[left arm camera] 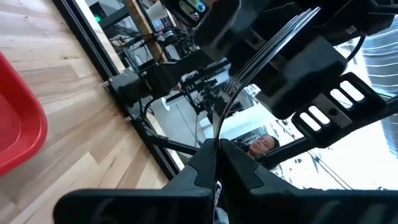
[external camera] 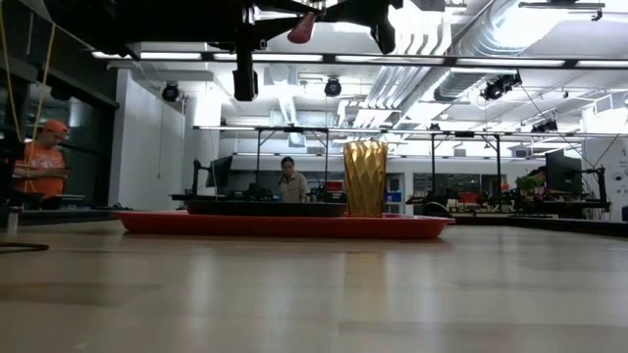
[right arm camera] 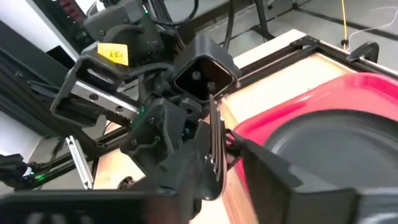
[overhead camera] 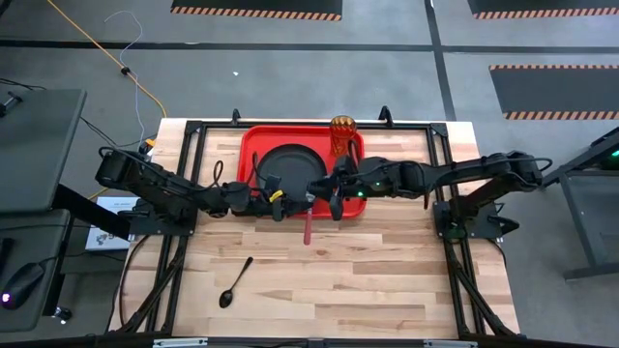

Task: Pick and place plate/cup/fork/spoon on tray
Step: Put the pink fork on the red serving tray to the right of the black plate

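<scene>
The fork (overhead camera: 308, 227) is in the air over the tray's near rim, its reddish handle toward the near edge. My left gripper (overhead camera: 290, 198) is shut on it. My right gripper (overhead camera: 324, 190) stands open around the silvery tines (right arm camera: 215, 137), facing my left one. The black plate (overhead camera: 287, 166) and the amber cup (overhead camera: 342, 130) stand on the red tray (overhead camera: 250, 145). The dark spoon (overhead camera: 234, 282) lies flat on the table, near left. My left gripper pinches the fork's thin neck (left arm camera: 217, 140) between its two fingers, just below the tines. The fingers come level from the table's left and lie across the fork. The fork is lifted clear, handle end (external camera: 302, 27) high above the table. My right gripper has the tines close beside one finger (right arm camera: 193, 177), with a gap to the other. I cannot tell whether it touches them.
Bare wood lies between the tray and the near edge, with only the spoon on it. A black frame (overhead camera: 184, 145) runs round the table. People show in the room behind (external camera: 44, 157).
</scene>
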`<state>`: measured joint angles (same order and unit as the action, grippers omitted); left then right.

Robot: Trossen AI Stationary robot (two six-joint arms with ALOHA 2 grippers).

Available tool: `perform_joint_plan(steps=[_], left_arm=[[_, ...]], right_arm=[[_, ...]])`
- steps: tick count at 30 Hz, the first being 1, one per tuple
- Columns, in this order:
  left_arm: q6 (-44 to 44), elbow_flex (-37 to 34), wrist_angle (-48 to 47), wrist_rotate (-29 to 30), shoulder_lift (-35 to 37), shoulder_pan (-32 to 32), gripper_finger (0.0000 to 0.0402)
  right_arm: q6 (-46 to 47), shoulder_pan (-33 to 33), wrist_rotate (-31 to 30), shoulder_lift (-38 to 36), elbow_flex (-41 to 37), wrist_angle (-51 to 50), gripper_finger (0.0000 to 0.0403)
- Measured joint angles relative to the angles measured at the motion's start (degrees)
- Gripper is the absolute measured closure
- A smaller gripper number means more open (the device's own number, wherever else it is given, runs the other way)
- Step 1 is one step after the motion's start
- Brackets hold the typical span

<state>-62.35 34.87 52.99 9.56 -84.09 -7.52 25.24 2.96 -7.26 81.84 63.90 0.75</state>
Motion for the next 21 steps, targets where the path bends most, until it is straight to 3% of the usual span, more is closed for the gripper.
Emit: perform_joint_plan(steps=[5,13,21], left_arm=[[0.02,0.0,-0.12,0.06,0.0,0.02,0.0401],[3.01,0.0,-0.19,-0.25,0.04,0.45,0.0374],[3.09,0.0,-0.69,-8.33,0.04,4.75,0.0267]], right_arm=[[0.76,-0.84,0.68,-0.03,0.0,-0.99,0.039],[2.74,-2.61,4.21,-1.3,-0.09,-2.66,0.0399],[0.05,-4.24,4.37,-8.39,-0.09,-15.18,0.0402]])
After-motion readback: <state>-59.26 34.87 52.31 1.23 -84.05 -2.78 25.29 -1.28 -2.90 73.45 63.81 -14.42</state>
